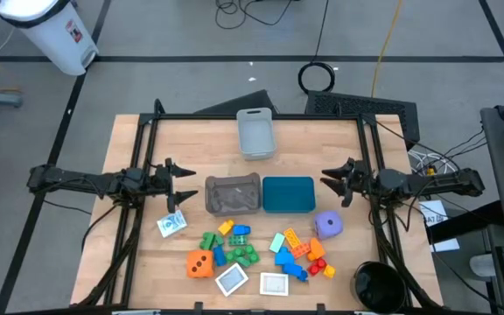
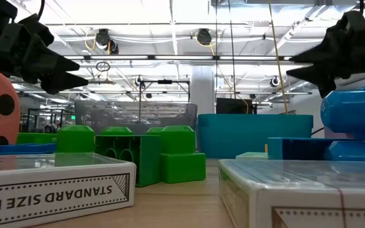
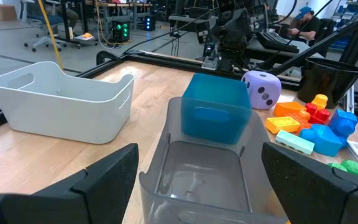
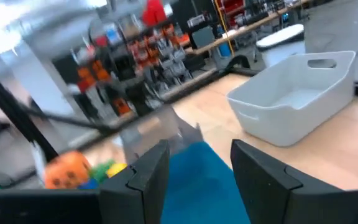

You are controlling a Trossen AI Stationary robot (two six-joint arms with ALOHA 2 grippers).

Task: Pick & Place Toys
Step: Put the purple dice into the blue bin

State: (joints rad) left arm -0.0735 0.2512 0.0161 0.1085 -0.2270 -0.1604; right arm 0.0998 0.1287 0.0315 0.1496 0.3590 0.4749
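Note:
The toys lie in a loose heap on the near half of the table. Among them are an orange die (image 1: 200, 263), a purple die (image 1: 327, 224), green bricks (image 1: 237, 251), blue and orange bricks (image 1: 296, 249) and white-edged cards (image 1: 232, 280). My left gripper (image 1: 182, 184) hovers open at the table's left, level, pointing at the grey bin (image 3: 197, 168). My right gripper (image 1: 335, 182) hovers open at the table's right, pointing at the teal bin (image 4: 197, 180). Neither gripper has anything between its fingers.
The grey bin (image 1: 232, 194) and the teal bin (image 1: 288, 194) stand side by side at mid-table between the grippers. A pale grey bin (image 1: 255, 133) stands at the far edge. A black cup (image 1: 376, 284) sits at the near right corner. Bare wood lies on both sides of the pale grey bin.

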